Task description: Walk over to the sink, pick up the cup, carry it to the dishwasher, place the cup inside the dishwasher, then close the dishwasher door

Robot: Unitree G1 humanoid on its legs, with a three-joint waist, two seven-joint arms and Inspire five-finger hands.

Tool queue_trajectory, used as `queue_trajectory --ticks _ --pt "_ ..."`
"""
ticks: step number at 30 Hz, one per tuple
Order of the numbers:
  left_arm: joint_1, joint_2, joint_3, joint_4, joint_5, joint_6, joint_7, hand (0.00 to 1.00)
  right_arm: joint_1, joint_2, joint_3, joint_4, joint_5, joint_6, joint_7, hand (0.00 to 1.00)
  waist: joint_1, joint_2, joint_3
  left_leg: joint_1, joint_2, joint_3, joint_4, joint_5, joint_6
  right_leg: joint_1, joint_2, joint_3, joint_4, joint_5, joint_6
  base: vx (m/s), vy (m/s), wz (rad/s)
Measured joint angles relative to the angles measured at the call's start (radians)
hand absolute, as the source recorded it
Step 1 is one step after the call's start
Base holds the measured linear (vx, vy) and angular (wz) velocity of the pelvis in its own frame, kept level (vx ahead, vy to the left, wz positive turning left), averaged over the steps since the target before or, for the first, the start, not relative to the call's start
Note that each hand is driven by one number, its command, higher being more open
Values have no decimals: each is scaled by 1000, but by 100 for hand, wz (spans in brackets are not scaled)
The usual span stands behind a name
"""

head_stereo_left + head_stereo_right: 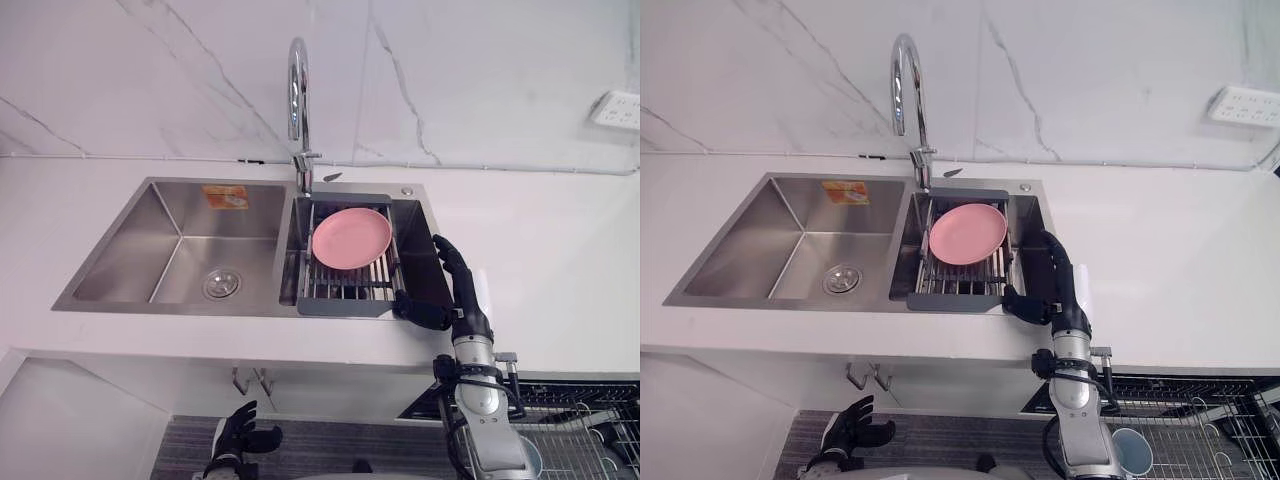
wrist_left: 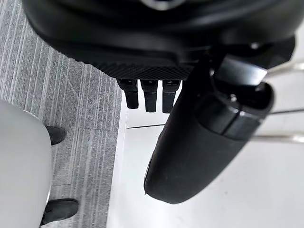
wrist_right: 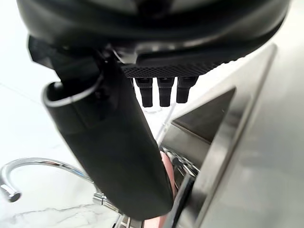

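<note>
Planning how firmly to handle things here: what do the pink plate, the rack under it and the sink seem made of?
The pink plate: probably plastic or melamine, matte even colour, no glaze glint; ceramic not excluded. The rack: shiny metal bars in a dark frame, likely plastic. The sink: brushed stainless steel, grey with soft reflections.

Wall (image 1: 480, 70): white marble, thin grey veins. Socket (image 1: 617, 108) high on right (white plate). Thin pipe (image 1: 500, 166) along wall foot. Counter (image 1: 560, 270): white, glossy, soft even light. Door handles under counter edge. Cabinet (image 1: 70, 420) below, white. Floor (image 1: 330, 445): grey carpet, fine stripes.
</note>
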Motion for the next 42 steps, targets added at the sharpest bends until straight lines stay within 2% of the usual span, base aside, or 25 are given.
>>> queue_trajectory --ticks 10,17,25,38,42 --pt "0 1 0 5 -8 0 -1 90 -5 -74 -6 1 -22 0 -1 90 7 -2 2 -20 -3 -35 -9 10 -5 -4 -1 -14 -14 -2 -2 -17 0 9" --pt "-1 5 0 4 -8 -1 -2 90 -99 -148 -1 67 -33 0 4 90 8 -1 3 -21 -3 -39 -13 7 13 -10 1 -12 -12 1 -6 79 22 0" --pt "-2 10 -1 -1 -8 -2 -3 90 -192 -227 68 140 -80 0 20 90 14 0 7 -35 -8 -55 1 -15 21 -34 -4 -16 33 -37 2 21 13 3" --pt "-3 13 -3 -22 -17 -10 -3 90 -370 -335 165 318 -172 17 20 90 16 3 34 -98 -11 -90 63 -33 21 -64 -8 -45 49 -40 1 -19 -7 6" --pt "-4 13 -4 -22 -18 -14 -3 90 -402 -336 198 346 -208 23 20 90 17 4 37 -106 -11 -96 71 -34 19 -64 -9 -49 51 -40 1 -24 -9 3"
